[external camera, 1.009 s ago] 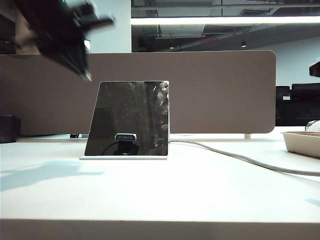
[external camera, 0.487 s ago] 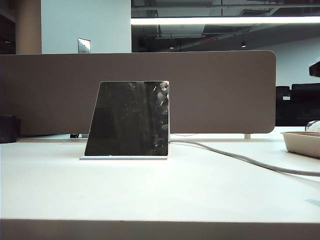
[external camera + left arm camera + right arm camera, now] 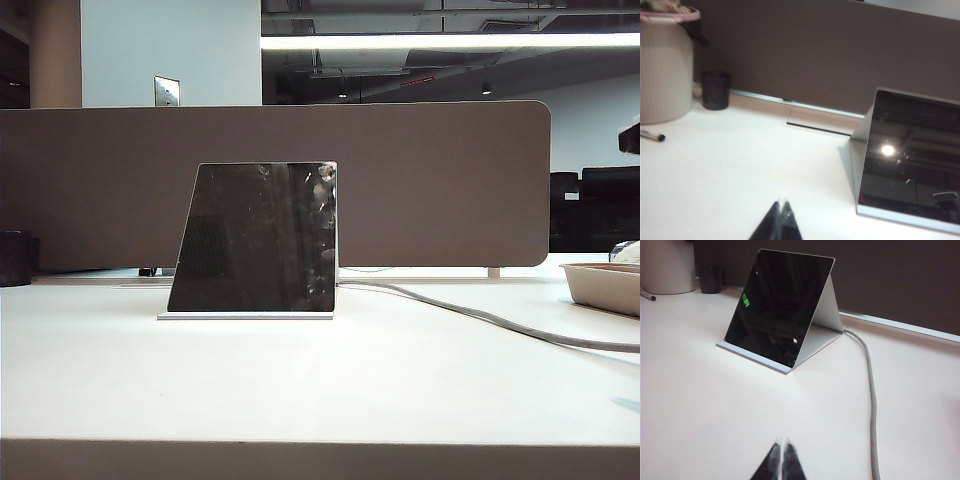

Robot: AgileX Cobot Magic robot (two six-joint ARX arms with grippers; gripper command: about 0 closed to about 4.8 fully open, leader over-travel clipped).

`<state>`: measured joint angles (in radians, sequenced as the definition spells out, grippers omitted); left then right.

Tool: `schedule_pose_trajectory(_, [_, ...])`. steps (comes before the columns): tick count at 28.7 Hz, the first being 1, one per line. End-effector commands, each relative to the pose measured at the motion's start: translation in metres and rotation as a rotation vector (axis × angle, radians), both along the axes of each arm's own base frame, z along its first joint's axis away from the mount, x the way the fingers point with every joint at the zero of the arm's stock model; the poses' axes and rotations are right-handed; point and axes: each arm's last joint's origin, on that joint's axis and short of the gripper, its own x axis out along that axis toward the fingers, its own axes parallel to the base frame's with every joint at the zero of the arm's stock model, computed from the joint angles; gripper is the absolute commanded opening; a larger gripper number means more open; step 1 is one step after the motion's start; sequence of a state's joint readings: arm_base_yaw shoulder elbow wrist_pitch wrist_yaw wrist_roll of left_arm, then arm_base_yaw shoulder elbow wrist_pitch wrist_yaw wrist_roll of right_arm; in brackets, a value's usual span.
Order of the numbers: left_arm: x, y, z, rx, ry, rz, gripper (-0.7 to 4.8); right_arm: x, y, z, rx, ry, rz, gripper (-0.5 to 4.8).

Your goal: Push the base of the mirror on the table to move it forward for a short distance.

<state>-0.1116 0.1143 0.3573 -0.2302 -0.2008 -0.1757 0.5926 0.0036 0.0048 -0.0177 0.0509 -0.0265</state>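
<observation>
The dark mirror (image 3: 254,238) (smudged near its top corner) stands on its thin white base (image 3: 246,316) toward the table's (image 3: 320,390) far edge. Left gripper (image 3: 781,220) and right gripper (image 3: 780,460) hover apart from it, fingertips together, empty, bodies cut off.

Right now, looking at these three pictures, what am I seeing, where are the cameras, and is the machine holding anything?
This is a robot with two arms, each ending in a two-finger claw. One picture comes from a camera facing the table; neither arm shows in it. The other two come from cameras on the wrists. The left claw and the right claw both hover above the white table, fingers closed, holding nothing. On the table stands a dark mirror on its thin white base. A grey cable trails from behind it, a beige tray sits at the right edge, and a small dark cup stands by the brown divider.
</observation>
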Motion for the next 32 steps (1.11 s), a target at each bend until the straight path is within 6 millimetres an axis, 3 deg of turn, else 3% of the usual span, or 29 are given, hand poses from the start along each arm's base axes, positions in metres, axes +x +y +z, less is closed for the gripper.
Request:
schedule_pose_trajectory(1, [0.007, -0.001, -0.018, -0.021, -0.011, -0.018, -0.02, 0.0, 0.0, 0.002, 0.007, -0.012, 0.001, 0.22])
schedule_pose_trajectory(10, [0.014, -0.004, -0.057, -0.005, 0.065, -0.101, -0.02, 0.0, 0.0, 0.002, 0.007, -0.012, 0.001, 0.22])
schedule_pose_trajectory(18, [0.013, -0.005, -0.07, 0.05, 0.062, -0.167, -0.02, 0.0, 0.0, 0.002, 0.007, -0.013, 0.001, 0.22])
schedule_pose_trajectory(32, [0.019, -0.001, -0.092, 0.073, 0.103, -0.12, -0.02, 0.0, 0.0, 0.002, 0.007, -0.013, 0.001, 0.22])
